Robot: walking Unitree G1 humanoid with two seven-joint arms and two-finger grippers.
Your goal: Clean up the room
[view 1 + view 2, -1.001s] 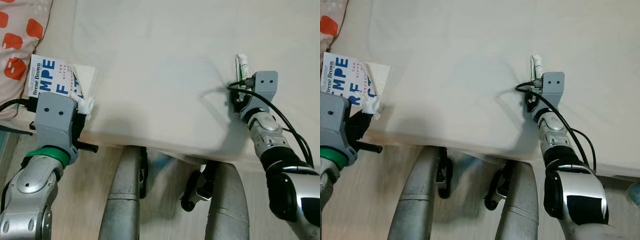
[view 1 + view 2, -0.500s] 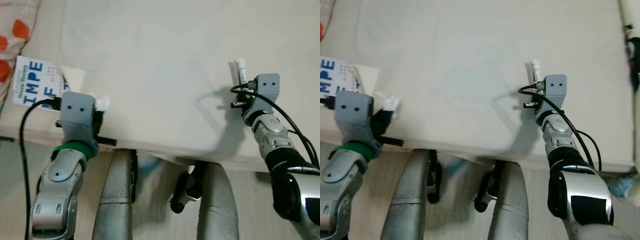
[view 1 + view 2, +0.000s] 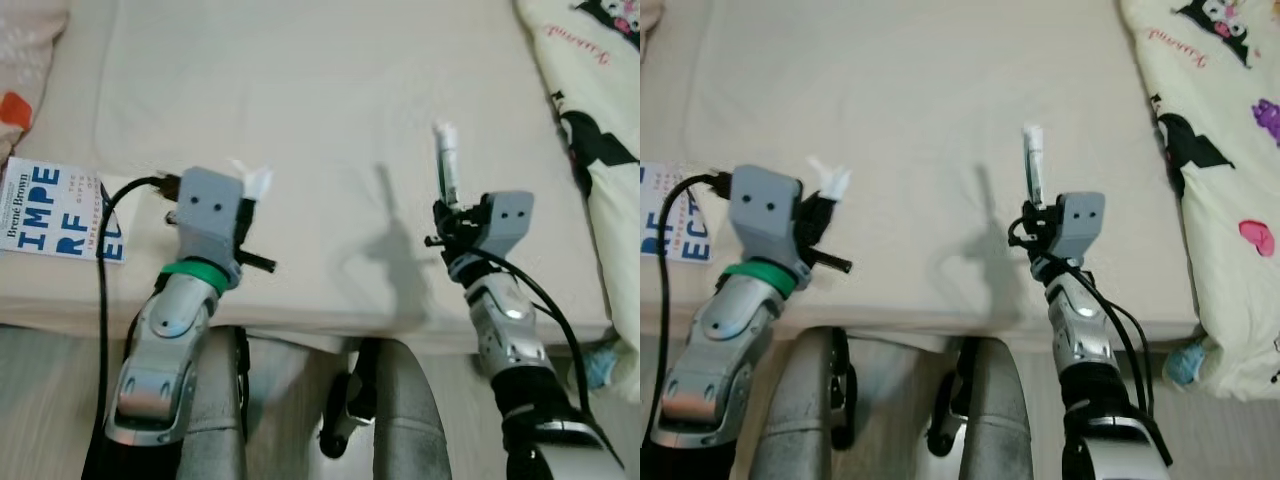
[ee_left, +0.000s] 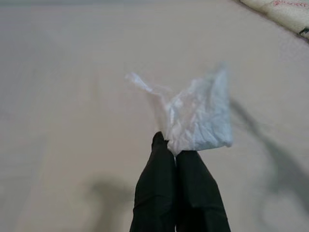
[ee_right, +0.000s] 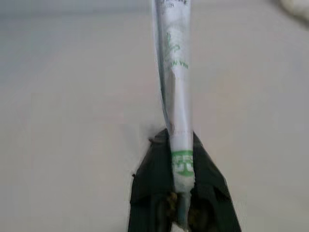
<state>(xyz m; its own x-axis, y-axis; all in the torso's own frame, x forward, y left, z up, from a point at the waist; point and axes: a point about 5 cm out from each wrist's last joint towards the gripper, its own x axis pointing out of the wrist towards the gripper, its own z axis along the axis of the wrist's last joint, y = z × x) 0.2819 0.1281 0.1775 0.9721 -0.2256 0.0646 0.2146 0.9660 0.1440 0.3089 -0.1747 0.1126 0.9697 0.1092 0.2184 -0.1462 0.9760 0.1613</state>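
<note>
At the far left a white paperback book with big blue lettering point(image 3: 55, 210) lies flat near the edge of the cream-sheeted bed point(image 3: 330, 90); just beside it to the right, the left gripper point(image 4: 173, 147) is raised over the sheet, its two black fingers pressed together on a crumpled scrap of white tissue point(image 4: 198, 116); the scrap fans out beyond the fingertips, pinched by its lower corner, clear of the bedding. Across a bare stretch of sheet, where both arms throw soft shadows, the right gripper point(image 5: 181, 159) is clamped on the tail end of a slim white tube with green print point(image 5: 174, 72); the tube stands up out of the fingers, cap end point(image 3: 444, 131) pointing away from the robot, off the mattress. Furthest right, a pale yellow blanket printed with black cartoon figures point(image 3: 595, 130) drapes over the bed's side.
</note>
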